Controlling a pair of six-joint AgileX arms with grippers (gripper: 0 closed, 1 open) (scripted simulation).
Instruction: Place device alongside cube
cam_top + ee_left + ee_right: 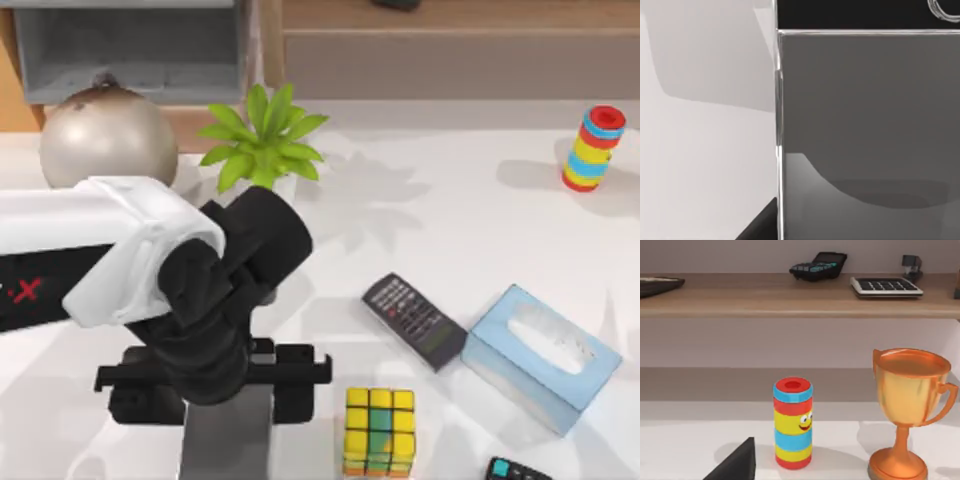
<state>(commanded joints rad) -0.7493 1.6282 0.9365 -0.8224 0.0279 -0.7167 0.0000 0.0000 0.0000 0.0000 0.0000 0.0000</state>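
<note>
The device is a flat grey slab at the table's front edge, left of centre. In the left wrist view it is a close grey face with a silver rim and a black band at one end. My left gripper stands directly over its far end, black body and crossbar straddling it. The cube, mostly yellow with some green and orange, sits a short gap to the device's right. A dark wedge of my right gripper shows in the right wrist view; that arm is parked off to the side.
A black remote and a light-blue tissue box lie right of the cube, and a calculator is at the front edge. A plant and a metal ball stand behind. A striped toy is far right, near a trophy.
</note>
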